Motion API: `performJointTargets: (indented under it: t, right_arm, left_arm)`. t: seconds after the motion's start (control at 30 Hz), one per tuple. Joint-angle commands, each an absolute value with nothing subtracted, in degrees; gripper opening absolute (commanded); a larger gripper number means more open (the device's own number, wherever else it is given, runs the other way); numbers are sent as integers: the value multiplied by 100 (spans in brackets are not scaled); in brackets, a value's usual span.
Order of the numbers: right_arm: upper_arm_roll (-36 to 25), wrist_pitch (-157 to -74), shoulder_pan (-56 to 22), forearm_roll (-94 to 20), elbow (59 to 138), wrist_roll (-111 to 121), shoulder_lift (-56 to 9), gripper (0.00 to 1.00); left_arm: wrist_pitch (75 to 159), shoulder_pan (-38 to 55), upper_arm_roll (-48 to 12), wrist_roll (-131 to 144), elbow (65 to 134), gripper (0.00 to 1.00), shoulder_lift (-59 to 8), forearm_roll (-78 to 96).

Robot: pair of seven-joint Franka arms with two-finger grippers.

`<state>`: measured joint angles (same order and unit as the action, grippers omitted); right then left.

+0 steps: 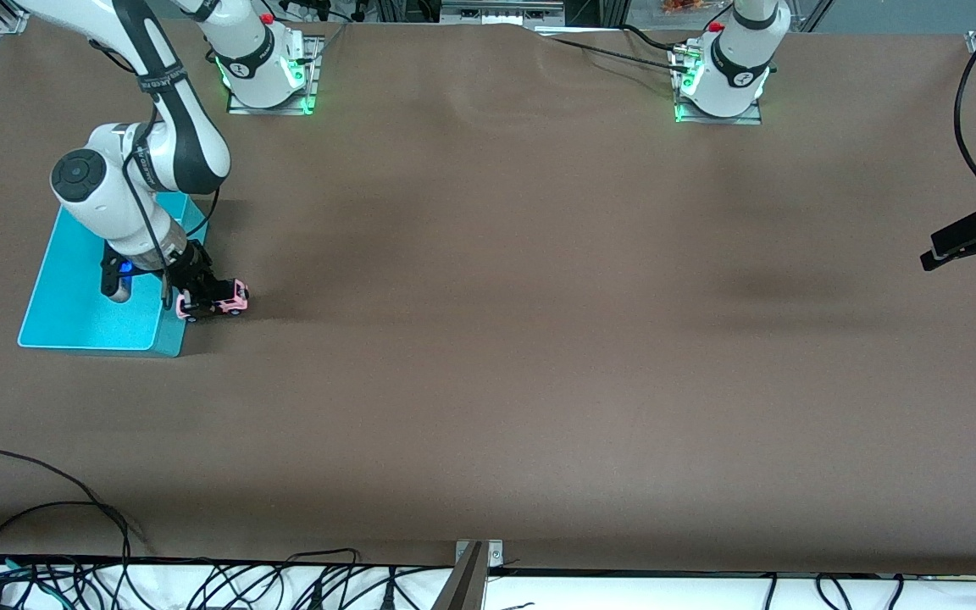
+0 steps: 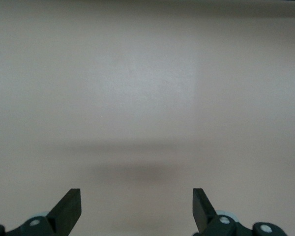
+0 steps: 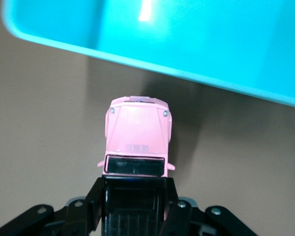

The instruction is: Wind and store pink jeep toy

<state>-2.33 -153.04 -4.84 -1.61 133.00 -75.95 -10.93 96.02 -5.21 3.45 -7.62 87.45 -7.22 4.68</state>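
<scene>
Cables (image 1: pixel 73 542) trail along the table (image 1: pixel 488 381) edge closest to the front camera, clear of the work area.

My right pincer (image 1: pixel 200 292) is clamped on the pink jeep toy (image 1: pixel 219 299), its two fingers (image 3: pixel 93 201) pressed against the black rear section on either side, as the right wrist view confirms. The pink bonnet projects forward of the fingers. In the front view the jeep hangs above the table surface; its wheels are clear of the brown cover.

Just beside the jeep, toward the right arm's end of the table, stands the turquoise bin (image 1: pixel 81 305). The jeep is outside it, next to the corner of the wall closest to the front camera. In the right wrist view the bin's rim (image 3: pixel 152 64) runs just ahead of the bonnet, apart from it.

My left pincer (image 1: pixel 975 241) waits at the left arm's end of the table, raised, jaws spread wide, holding nothing. Its wrist view shows both fingertips (image 2: pixel 69 209) over bare brown cover.
</scene>
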Motion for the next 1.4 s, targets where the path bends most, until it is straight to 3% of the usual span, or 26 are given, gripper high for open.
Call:
performJointTargets:
  t: [0.0,0.23,0.6,0.93,1.2,1.37]
  right_arm:
    - [-237,-15249,-483,-141,13289,-7261,-809,0]
    - [-237,-15136,-448,-132,13219,-6821,-616,0]
    - [-229,-13495,-361,-185,12999,-4664,121,0]
    - [-307,-12903,114,-193,12981,-2587,281,0]
    - [-975,-12349,237,-149,13069,-310,308,0]
    - [-1213,-12480,299,87,13350,52,220,0]
  left_arm:
    - [9527,-422,352,-817,8719,100,-659,545]
    - [9527,-396,44,-782,8736,100,-677,-26]
    - [9554,-404,44,-791,8684,100,-677,44]
    - [9501,-396,-26,-800,8649,100,-589,35]
    - [9492,-396,-35,-852,8377,100,-606,-9]
    - [9492,-404,-35,-800,8288,100,-659,0]
